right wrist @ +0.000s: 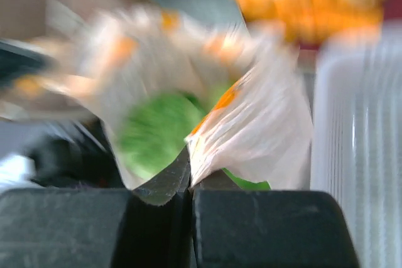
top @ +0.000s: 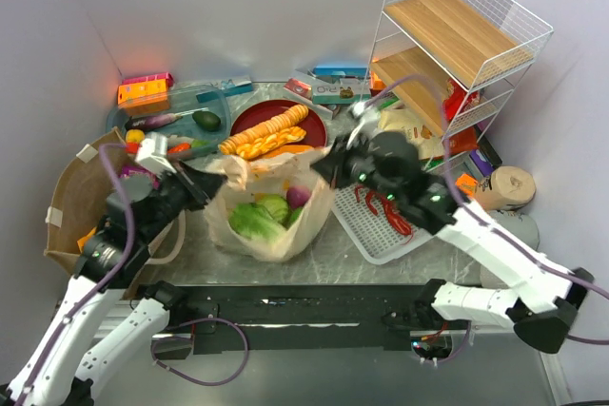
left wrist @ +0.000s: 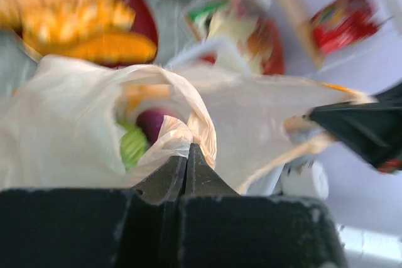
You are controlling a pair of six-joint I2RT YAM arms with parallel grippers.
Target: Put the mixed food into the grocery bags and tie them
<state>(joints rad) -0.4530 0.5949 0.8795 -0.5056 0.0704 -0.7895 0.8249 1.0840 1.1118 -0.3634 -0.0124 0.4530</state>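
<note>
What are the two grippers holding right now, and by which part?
Both pinch the tan plastic bag at its top edge: left gripper on the left side, right gripper on the right side.

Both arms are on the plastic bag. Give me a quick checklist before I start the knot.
1. Left fingers shut on the plastic bag rim: ok.
2. Right fingers shut on the opposite rim: ok.
3. Green vegetables and purple item inside the bag: ok.
4. Bag mouth tied: not ok, it gapes open.
5. Enough film gripped for a knot: cannot tell, wrist views are blurred.
</note>
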